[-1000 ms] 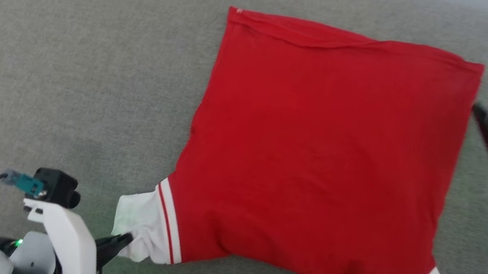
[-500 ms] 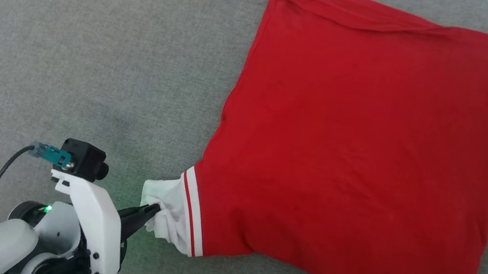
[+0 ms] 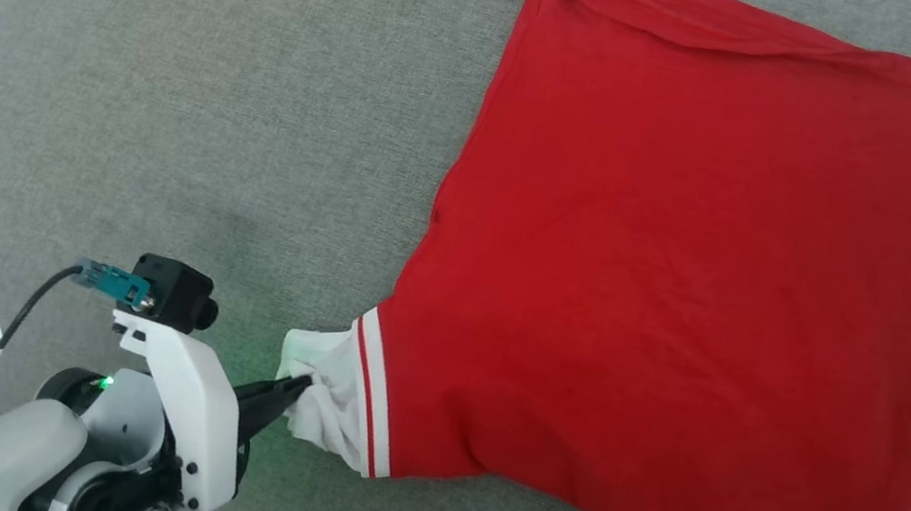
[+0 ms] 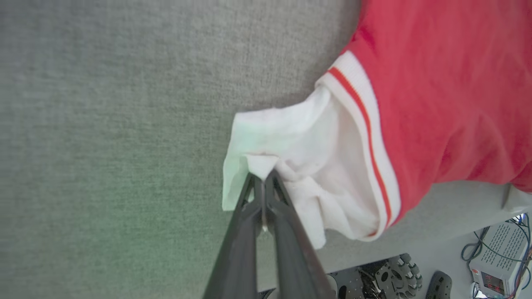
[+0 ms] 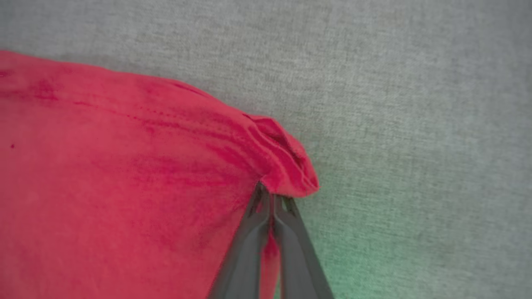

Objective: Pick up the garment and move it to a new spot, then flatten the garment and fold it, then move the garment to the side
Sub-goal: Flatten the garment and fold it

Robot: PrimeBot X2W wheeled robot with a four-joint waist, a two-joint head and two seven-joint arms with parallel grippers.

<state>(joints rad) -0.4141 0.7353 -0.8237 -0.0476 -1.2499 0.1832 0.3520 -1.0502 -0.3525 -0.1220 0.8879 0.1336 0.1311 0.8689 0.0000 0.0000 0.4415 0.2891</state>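
Item 1, near left: my left gripper, jaws pinched shut on the edge of the garment's white sleeve.
Item 2, centre to right: garment, red, spread flat on the grey padded surface, hem far, sleeves near.
Item 3, far right: my right gripper, clamped on the garment's bunched red hem corner.

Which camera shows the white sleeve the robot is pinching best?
The left wrist view: the sleeve sits big in the middle, with the left gripper shut on its edge. The head view has it smaller. The right wrist view looks at a red corner of the shirt.
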